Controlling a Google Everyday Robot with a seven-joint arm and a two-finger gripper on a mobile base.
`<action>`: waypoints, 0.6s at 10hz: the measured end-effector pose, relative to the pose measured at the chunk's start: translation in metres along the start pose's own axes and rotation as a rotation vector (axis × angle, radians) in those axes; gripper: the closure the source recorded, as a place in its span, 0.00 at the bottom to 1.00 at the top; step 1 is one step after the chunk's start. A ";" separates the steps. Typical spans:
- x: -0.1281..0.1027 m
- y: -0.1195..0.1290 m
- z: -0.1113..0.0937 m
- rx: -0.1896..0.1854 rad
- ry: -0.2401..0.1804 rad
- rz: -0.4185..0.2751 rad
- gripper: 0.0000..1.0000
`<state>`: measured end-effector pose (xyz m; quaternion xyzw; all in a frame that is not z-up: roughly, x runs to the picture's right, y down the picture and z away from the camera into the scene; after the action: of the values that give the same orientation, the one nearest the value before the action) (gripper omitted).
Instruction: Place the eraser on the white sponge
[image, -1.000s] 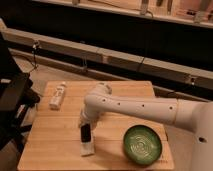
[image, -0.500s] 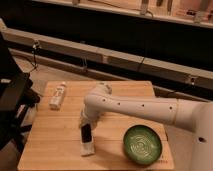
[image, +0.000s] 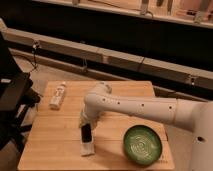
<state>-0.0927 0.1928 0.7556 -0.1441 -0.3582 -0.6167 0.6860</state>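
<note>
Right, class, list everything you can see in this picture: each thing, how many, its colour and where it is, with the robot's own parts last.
table: one, light wood, fills the lower part of the view
bottle: one, white, lying near the table's back left corner
bowl: one, green, front right of the table
white sponge: one, white, front of the table, left of centre
arm: one, white, reaching in from the right across the table
gripper: one, at the arm's end
</note>
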 end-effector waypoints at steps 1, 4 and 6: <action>0.000 0.002 0.001 -0.004 -0.009 0.017 0.60; 0.000 0.001 0.002 -0.017 -0.026 0.045 0.28; -0.001 0.002 0.002 -0.023 -0.025 0.056 0.20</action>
<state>-0.0916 0.1950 0.7569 -0.1695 -0.3556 -0.5995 0.6967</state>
